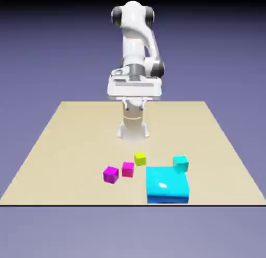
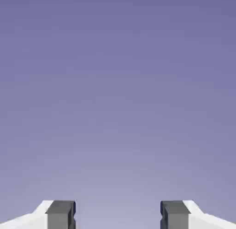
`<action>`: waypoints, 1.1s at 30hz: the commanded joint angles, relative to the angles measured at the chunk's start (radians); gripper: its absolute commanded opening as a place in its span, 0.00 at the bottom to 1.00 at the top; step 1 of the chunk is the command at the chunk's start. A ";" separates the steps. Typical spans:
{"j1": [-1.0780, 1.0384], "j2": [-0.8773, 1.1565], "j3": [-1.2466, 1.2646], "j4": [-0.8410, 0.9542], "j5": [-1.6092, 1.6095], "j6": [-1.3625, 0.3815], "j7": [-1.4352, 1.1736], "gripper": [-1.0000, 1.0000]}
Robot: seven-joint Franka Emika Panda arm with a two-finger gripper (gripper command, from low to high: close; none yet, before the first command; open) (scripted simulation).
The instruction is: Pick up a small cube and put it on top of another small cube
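Bench (image 1: 83,143) carries everything, the arm (image 1: 134,39) rising from it behind the cubes. The big cyan block (image 1: 166,181) sits toward the near edge, with the cyan cube (image 1: 180,163) at its far right corner in the exterior view. To the exterior view's left of the block lie the purple cube (image 1: 110,175), to be lifted, and, just beside it, the pink cube (image 1: 128,169), to be stacked on; the yellow cube (image 1: 140,159) is just behind the pink one. The gripper (image 2: 118,215) is spread and empty, high above the bench. The step in hand looks to be the reach: best come down vertically over the purple cube, fingers squared to its turned faces and clear of its pink neighbour. The hand view shows the parted fingertips against plain backdrop; only the exterior view shows the cubes.
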 commanded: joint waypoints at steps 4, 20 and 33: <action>-0.015 0.143 -0.081 0.052 0.169 -0.174 0.034 0.50; -0.073 0.713 -0.404 0.261 0.847 -0.870 0.170 0.50; -0.090 1.108 -0.533 0.392 1.329 -1.250 0.216 0.50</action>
